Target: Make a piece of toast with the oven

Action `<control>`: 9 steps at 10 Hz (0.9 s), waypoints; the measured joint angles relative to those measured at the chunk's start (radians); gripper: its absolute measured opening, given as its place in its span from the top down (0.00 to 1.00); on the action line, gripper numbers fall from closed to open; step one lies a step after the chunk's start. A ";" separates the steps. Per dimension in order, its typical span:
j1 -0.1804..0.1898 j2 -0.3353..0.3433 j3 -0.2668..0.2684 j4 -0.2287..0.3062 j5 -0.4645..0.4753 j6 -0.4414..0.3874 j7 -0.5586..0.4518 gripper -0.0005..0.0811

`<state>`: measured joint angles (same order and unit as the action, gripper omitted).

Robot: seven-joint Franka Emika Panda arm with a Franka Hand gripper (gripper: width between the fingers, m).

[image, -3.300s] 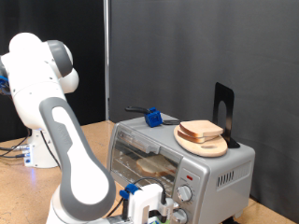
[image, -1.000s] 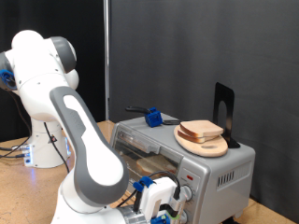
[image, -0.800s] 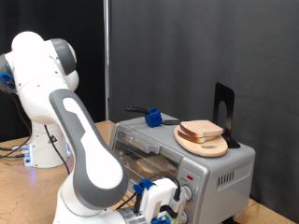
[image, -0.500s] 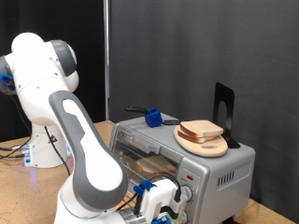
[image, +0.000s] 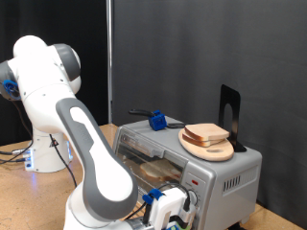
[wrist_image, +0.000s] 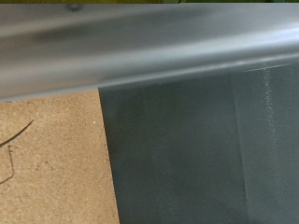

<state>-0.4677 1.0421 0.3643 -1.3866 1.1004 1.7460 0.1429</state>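
Exterior view shows the silver-grey toaster oven [image: 187, 168] standing on a wooden table [image: 14, 177], with the white Panda arm [image: 67, 125] curving down from its base at the exterior view's left to the lower edge of the picture. The gripper [image: 176, 213] sits low in front of the oven's front face, just beside the two round knobs [image: 191, 199] and close to the lower edge of the glass door [image: 149, 163]; its fingers are cut off by the frame and mixed with blue fittings, so I cannot tell how far apart they stand or whether they grip anything. Two slices of toast [image: 206, 134] lie stacked flat on a round wooden plate [image: 208, 148] on the oven's top, toward the exterior view's right, in front of a black upright stand [image: 230, 115]. A blue block with a dark handle [image: 153, 120] rests further back on the oven top. Wrist view gives only a blurred grey band, perhaps the oven's metal edge [wrist_image: 140, 42], a dark grey panel [wrist_image: 206, 149] below it, and a patch of tan board [wrist_image: 51, 159].
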 joint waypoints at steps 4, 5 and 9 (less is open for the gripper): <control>0.000 0.003 -0.001 0.000 -0.001 0.003 0.022 0.99; 0.001 0.003 -0.002 0.001 -0.003 0.003 0.048 0.99; 0.022 0.000 -0.016 0.037 -0.078 -0.002 0.253 0.99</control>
<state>-0.4456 1.0425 0.3481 -1.3500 1.0221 1.7439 0.3960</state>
